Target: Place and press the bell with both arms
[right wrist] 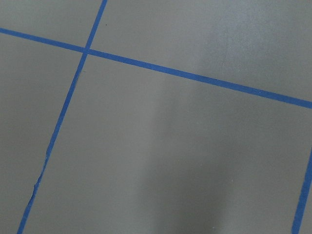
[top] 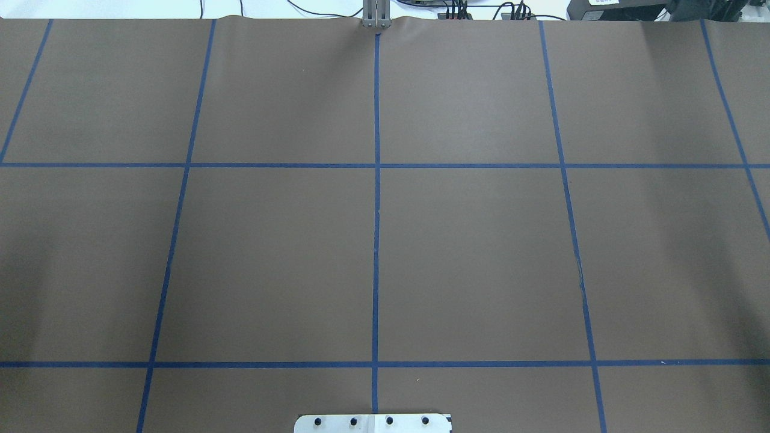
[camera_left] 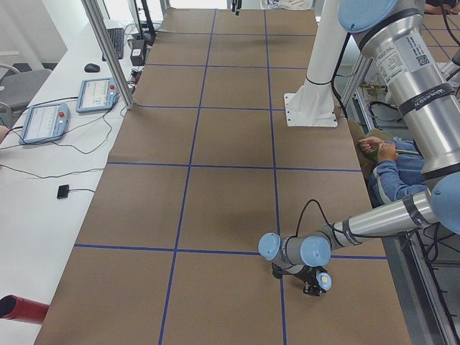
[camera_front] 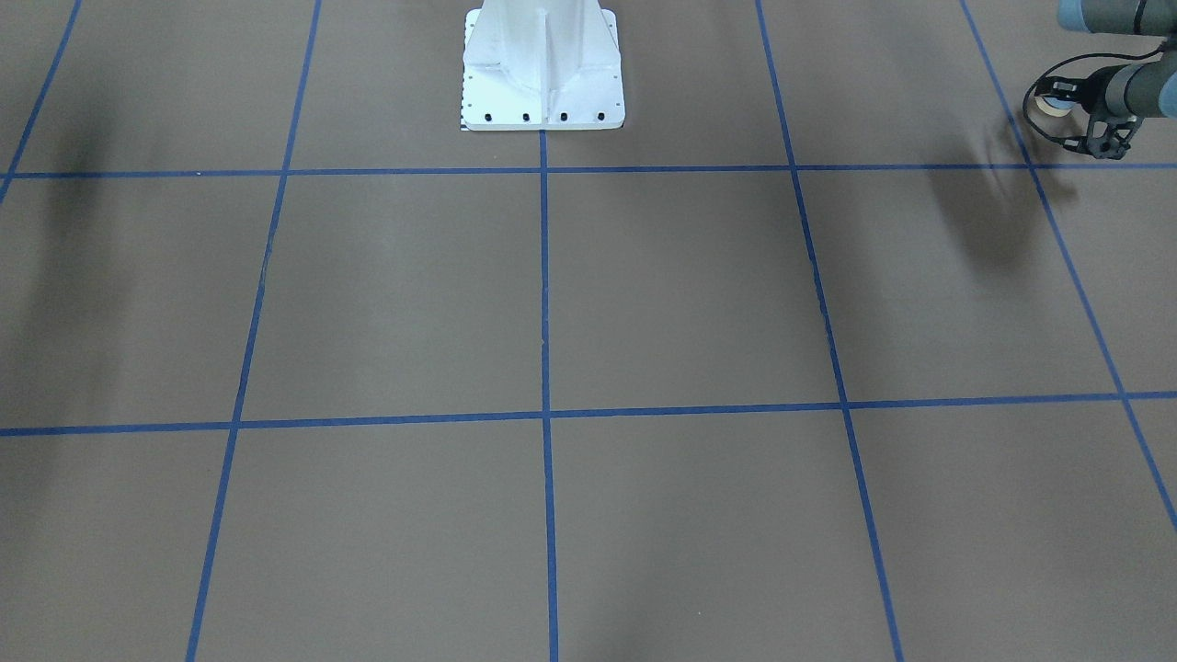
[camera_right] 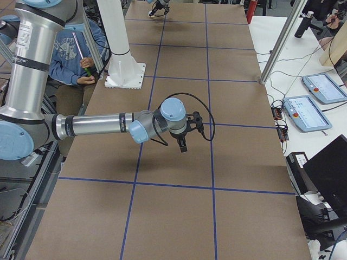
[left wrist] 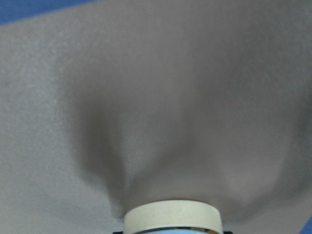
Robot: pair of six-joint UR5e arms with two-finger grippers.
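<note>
The bell (camera_front: 1046, 103) is held between the fingers of my left gripper (camera_front: 1054, 96) at the table's far left end, over the brown mat. In the exterior left view the bell (camera_left: 325, 279) shows light blue and cream at the gripper (camera_left: 314, 286), low over the mat. The left wrist view shows only its cream base rim (left wrist: 173, 218) at the bottom edge, with shadow on the mat beyond. My right gripper (camera_right: 184, 145) hangs above the mat near a blue tape line; it is open.
The white bolted pedestal (camera_front: 542, 74) stands at the robot's edge of the table. Blue tape lines (top: 376, 180) divide the mat into squares. A seated person (camera_left: 392, 172) is beside the table behind the robot. Teach pendants (camera_right: 309, 111) and a metal post (camera_left: 108, 50) stand on the operators' side.
</note>
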